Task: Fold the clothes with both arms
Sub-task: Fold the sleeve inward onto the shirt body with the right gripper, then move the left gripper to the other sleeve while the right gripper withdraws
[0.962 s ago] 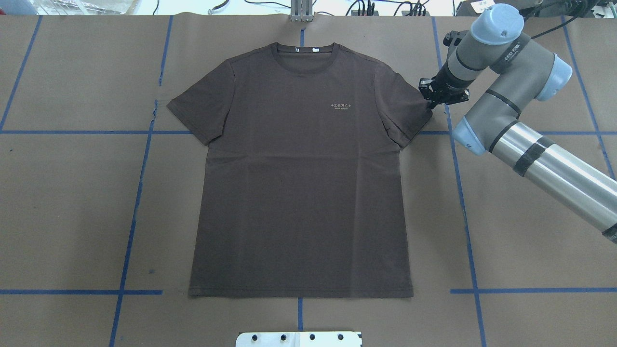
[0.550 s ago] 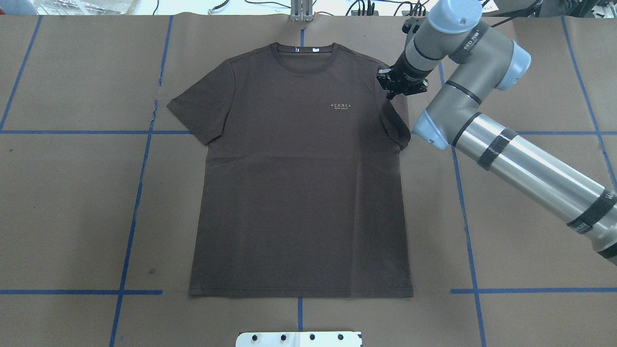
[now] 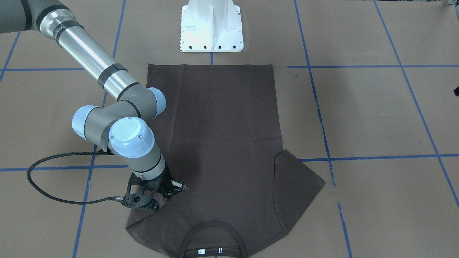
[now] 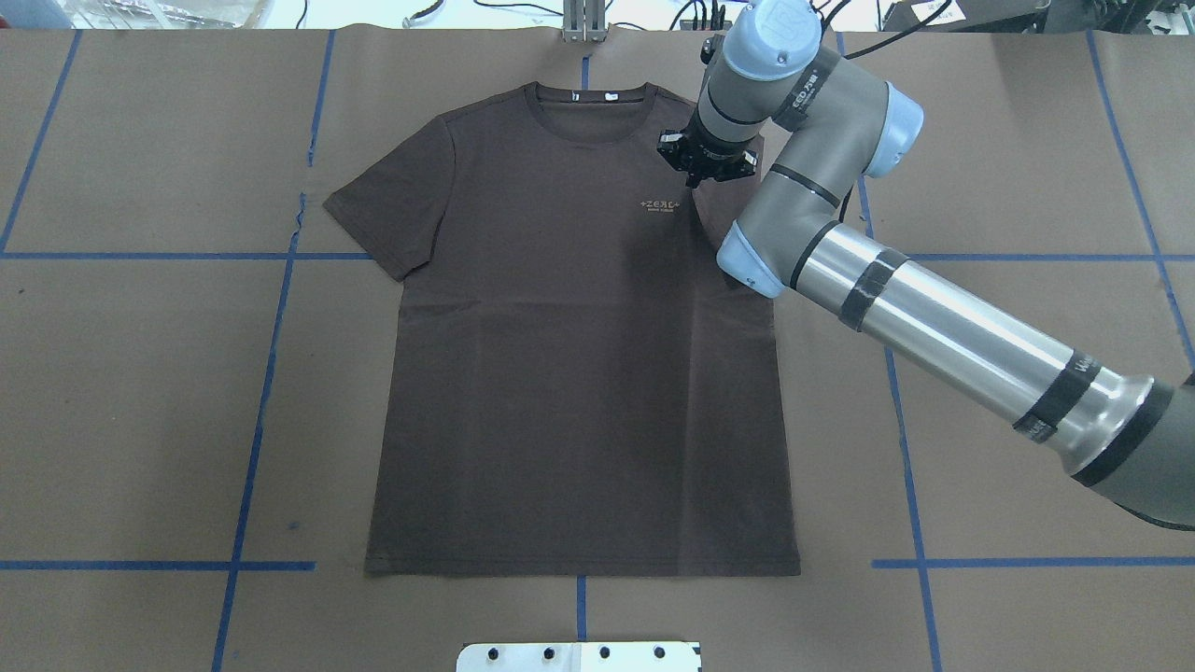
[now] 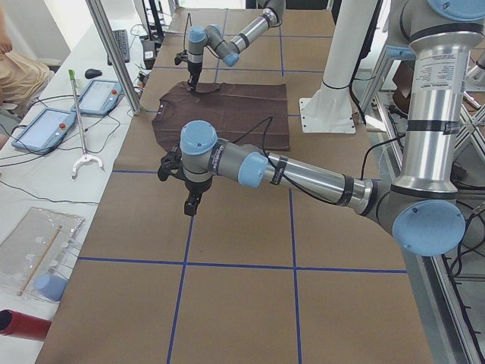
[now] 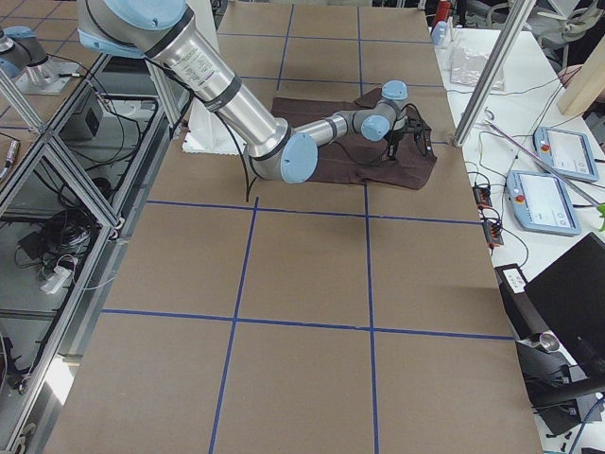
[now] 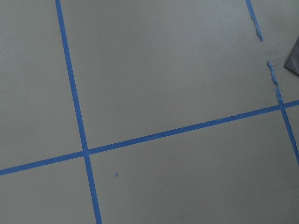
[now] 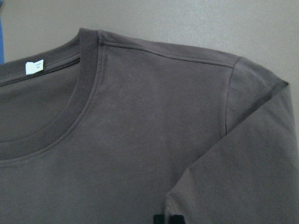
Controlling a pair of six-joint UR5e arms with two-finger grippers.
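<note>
The dark brown T-shirt lies flat, front up, collar at the far edge. My right gripper hovers low over the chest just right of the pale lettering, shut on the right sleeve, which is drawn inward over the shirt body. In the right wrist view that sleeve lies doubled across the shoulder, with the fingertips at the bottom edge. The other sleeve lies spread out. My left gripper shows only in the exterior left view, above bare table away from the shirt; I cannot tell its state.
The white pedestal base stands just past the shirt's hem. A black cable loops from the right wrist over the table. Blue tape lines cross the brown table cover. Tablets and a grabber tool lie on the side bench.
The right gripper has travelled left from the sleeve's outer edge to above the chest, pulling the right sleeve in over the shirt body.
</note>
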